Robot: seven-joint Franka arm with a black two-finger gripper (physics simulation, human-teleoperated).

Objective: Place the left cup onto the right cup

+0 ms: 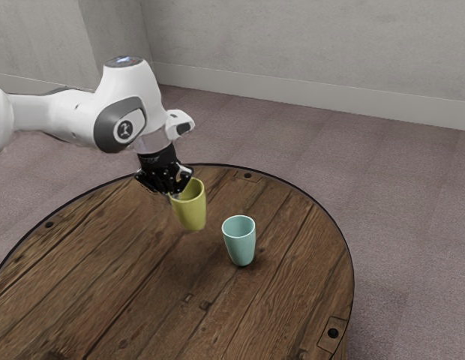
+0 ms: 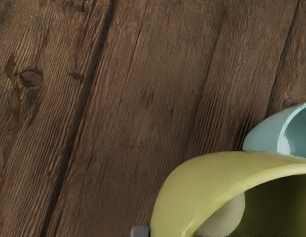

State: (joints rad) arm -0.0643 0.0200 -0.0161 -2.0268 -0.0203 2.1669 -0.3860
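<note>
My gripper (image 1: 177, 189) is shut on the rim of a yellow-green cup (image 1: 190, 207), which hangs a little above the round wooden table (image 1: 105, 292), slightly tilted. A light teal cup (image 1: 238, 239) stands upright on the table, to the exterior view's right of the held cup and a short gap away. In the wrist view the yellow-green cup (image 2: 217, 182) looms large just under my hand, with the teal cup's rim (image 2: 286, 133) peeking out behind it.
The table's dark metal rim (image 1: 345, 255) curves close behind the teal cup on the exterior view's right. Bare wooden planks (image 2: 94, 118) stretch out toward the exterior view's left and front. Carpeted floor (image 1: 382, 157) surrounds the table.
</note>
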